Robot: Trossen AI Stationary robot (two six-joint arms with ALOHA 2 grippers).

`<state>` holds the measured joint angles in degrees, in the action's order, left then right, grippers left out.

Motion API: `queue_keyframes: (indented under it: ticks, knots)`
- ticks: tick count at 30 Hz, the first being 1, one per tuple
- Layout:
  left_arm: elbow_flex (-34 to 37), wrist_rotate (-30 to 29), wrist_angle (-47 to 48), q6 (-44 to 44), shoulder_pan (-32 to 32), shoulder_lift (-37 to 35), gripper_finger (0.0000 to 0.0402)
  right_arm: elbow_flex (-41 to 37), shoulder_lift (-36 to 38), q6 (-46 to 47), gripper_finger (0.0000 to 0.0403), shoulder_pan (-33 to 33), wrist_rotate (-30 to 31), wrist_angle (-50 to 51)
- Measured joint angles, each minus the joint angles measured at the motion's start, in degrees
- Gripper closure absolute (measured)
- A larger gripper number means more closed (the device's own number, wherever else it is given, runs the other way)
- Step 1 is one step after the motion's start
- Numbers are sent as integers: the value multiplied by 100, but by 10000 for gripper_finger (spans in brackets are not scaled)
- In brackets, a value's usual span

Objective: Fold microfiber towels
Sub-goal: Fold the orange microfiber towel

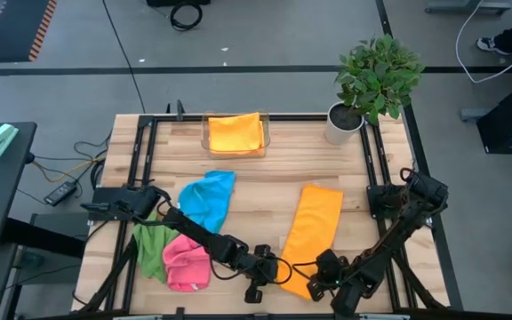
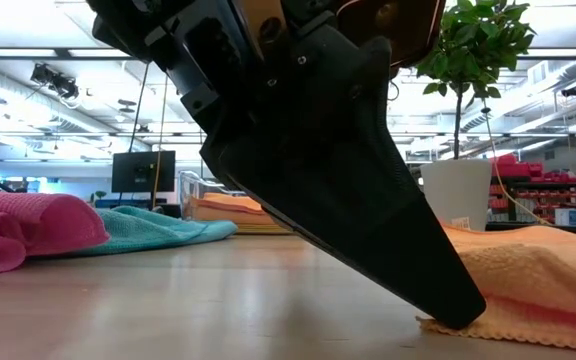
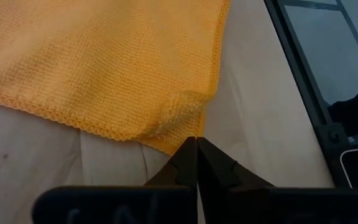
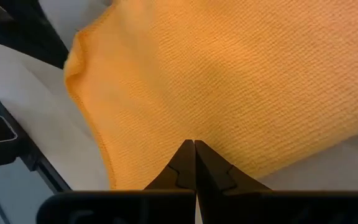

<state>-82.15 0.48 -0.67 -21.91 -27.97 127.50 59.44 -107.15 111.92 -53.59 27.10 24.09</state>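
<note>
High view, left to right across the wooden table (image 1: 345, 169):

1. Green microfiber towel (image 1: 152, 247), crumpled at the table's left front, partly under the left arm.
2. Pink microfiber towel (image 1: 186, 262), bunched, touching the green one on its right side.
3. Blue microfiber towel (image 1: 206, 199), loosely heaped just behind the pink one, toward the table's middle.
4. Clear plastic tray (image 1: 206, 135) at the middle of the far edge, with a folded orange towel (image 1: 236, 132) lying in it.
5. Left gripper (image 1: 282, 272), reached low across the front of the table to the near left corner of the long orange towel (image 1: 313, 222); its fingers (image 3: 185, 163) were pressed together with that corner at their tips.
6. Long orange towel, folded into a narrow strip, lay flat right of centre and ran from mid-table to the front edge.
7. Right gripper (image 1: 313, 284), at the strip's near end just beside the left one; its fingers (image 4: 207, 165) were likewise pressed together over the cloth's edge.
8. Potted plant (image 1: 373, 76) in a white pot, at the far right corner.

Low view: a dark gripper tip touched the orange cloth's hem on the tabletop.
</note>
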Motion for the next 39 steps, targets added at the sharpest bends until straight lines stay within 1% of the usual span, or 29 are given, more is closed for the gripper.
queue_keyframes:
  ticks: [3, 7, 11, 15, 19, 22, 25, 28, 30, 35, 39]
  knots:
    - [2, 1, 2, -2, 0, 0, 396, -92, -1, -2, 400, 70, -189, 21]
    - [2, 3, 38, -22, 0, 2, 391, -168, -4, 43, 400, 69, -391, 13]
    - [0, 4, 87, -148, 0, 2, 396, -170, -4, 56, 400, -9, -436, 24]
    - [-2, 4, 106, -150, 0, 2, 391, -170, -2, 126, 400, -54, -469, 52]
    - [-2, 6, 111, -151, 0, 2, 395, -170, 0, 167, 400, -60, -405, 86]
    - [-2, 6, 114, -151, 0, 2, 395, -148, 13, 147, 400, -63, -75, 158]
    - [-2, 9, 122, -154, -1, 2, 390, -50, 59, 97, 400, -60, 80, 140]
    - [-2, 40, 125, -248, 0, 2, 395, 113, 63, 61, 400, -109, 102, 120]
    - [-2, 164, 129, -344, 0, 2, 396, 187, 63, 58, 400, -177, 107, -93]
    - [3, 343, 133, -563, 24, -9, 386, 197, -45, 1, 400, -270, 113, -532]
    - [6, 380, 137, -573, 88, -11, 395, 195, -204, 56, 400, -204, 115, -679]
